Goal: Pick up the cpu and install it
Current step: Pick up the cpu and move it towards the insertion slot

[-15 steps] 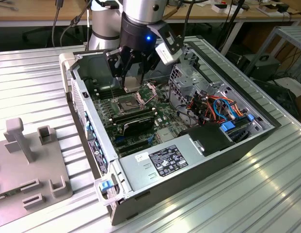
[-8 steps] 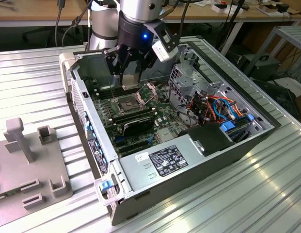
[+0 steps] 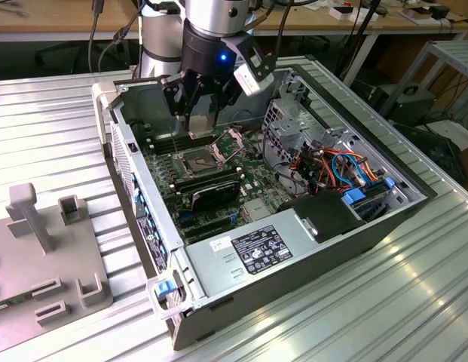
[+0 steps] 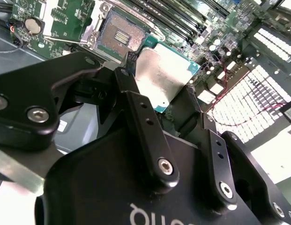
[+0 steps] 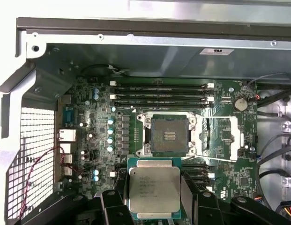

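Observation:
The cpu (image 5: pixel 153 189), a small square chip with a silver-grey metal top on a green edge, is held flat between the black fingers (image 5: pixel 187 187) of my gripper (image 5: pixel 153 206), which is shut on its two sides. It hangs just above the motherboard (image 5: pixel 96 140), a short way off the open socket (image 5: pixel 169 136), whose contact field is bare. The socket's hinged metal plate (image 5: pixel 220 136) is swung aside. In the exterior view the gripper (image 3: pixel 197 121) reaches down into the open computer case (image 3: pixel 143 196), over the socket (image 3: pixel 197 160). The second wrist view shows the cpu (image 4: pixel 161 77) next to the socket (image 4: pixel 119 35).
Long black memory slots (image 5: pixel 159 93) lie beside the socket. A grey power supply (image 3: pixel 256 253) and coloured cables (image 3: pixel 347 170) fill the case's near and exterior-right parts. A grey fixture block (image 3: pixel 45 249) stands on the slatted table at the exterior view's left.

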Controlling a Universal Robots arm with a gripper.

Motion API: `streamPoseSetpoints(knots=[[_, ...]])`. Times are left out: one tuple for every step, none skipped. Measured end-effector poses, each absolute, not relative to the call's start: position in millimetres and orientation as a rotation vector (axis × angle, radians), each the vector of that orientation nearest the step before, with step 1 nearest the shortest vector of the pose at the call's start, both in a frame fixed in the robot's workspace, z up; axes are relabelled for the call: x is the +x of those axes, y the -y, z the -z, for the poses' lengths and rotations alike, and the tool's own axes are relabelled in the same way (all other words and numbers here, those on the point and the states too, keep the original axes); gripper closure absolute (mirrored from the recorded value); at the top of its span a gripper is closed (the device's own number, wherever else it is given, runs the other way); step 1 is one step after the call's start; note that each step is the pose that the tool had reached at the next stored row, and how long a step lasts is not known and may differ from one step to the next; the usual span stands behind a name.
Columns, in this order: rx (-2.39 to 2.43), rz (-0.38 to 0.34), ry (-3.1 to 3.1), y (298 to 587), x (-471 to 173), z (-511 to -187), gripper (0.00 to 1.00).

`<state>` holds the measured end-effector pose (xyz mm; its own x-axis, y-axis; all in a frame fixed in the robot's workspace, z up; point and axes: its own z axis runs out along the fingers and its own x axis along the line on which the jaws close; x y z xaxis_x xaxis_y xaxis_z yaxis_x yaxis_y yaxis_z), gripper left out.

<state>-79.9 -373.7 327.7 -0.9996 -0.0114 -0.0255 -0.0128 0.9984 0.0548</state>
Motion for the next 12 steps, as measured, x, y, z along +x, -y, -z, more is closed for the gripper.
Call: streamPoseSetpoints(knots=[[-0.019, -0.086, -3.115, 373.2, -79.1, -326.9, 0.45], [-0.019, -0.086, -3.115, 372.7, -78.2, -326.1, 0.45], [-0.019, -0.086, -3.115, 372.4, -77.3, -325.5, 0.45], [-0.019, -0.086, -3.115, 372.1, -76.1, -325.0, 0.45], [-0.019, -0.086, -3.115, 371.8, -75.7, -324.7, 0.45], [-0.019, -0.086, -3.115, 371.7, -75.7, -324.8, 0.45], [-0.019, -0.086, -3.115, 371.7, -75.7, -324.8, 0.45], [-0.019, -0.086, -3.115, 371.7, -75.6, -324.8, 0.45], [-0.019, -0.086, -3.115, 371.7, -75.6, -324.8, 0.45], [-0.019, -0.086, -3.115, 371.6, -75.6, -324.8, 0.45], [-0.019, -0.086, -3.115, 371.6, -75.6, -324.8, 0.45], [-0.019, -0.086, -3.115, 371.6, -75.6, -324.8, 0.45]])
